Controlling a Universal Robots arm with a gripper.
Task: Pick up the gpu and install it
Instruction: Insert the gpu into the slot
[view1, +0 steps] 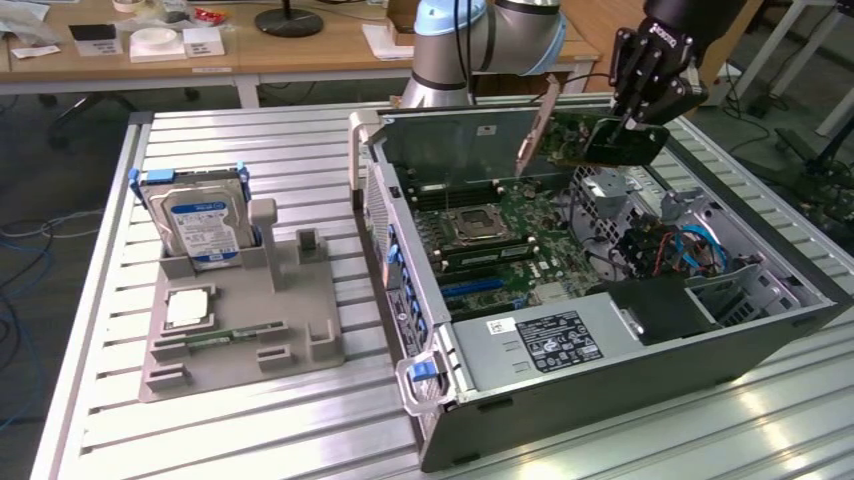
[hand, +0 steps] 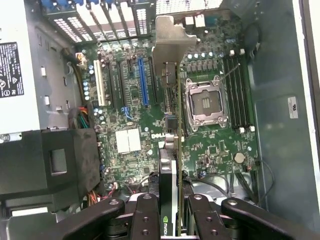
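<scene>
**benchrat:** so what's the gripper (view1: 638, 118) doing here, got anything in it?

**slotjockey:** yep, jaws are clamped on the gpu (view1: 617, 146). In the wrist view (hand: 172, 222) you can see the black fingers (hand: 145, 215) pressed against both faces of the card (hand: 169, 165), which sits edge-on between them.

**benchrat:** and where's the card, in a slot?

**slotjockey:** nope, not seated. It sticks out from between the jaws with its silvery end bracket (hand: 169, 42) at the far end, hanging over the open case (view1: 601, 390). Past the jaws is the motherboard (hand: 220, 145): the CPU socket (hand: 205, 100) lies to one side of the card's edge, the long blue slot (hand: 142, 82) to the other. From the exterior view the card looks clear above the board, not touching it.

**benchrat:** anything else around?

**slotjockey:** a blue-labelled hard drive (view1: 200, 225) stands upright in a grey holder (view1: 240, 340) on the table (view1: 267, 440), well away from the jaws, outside the case.
</scene>
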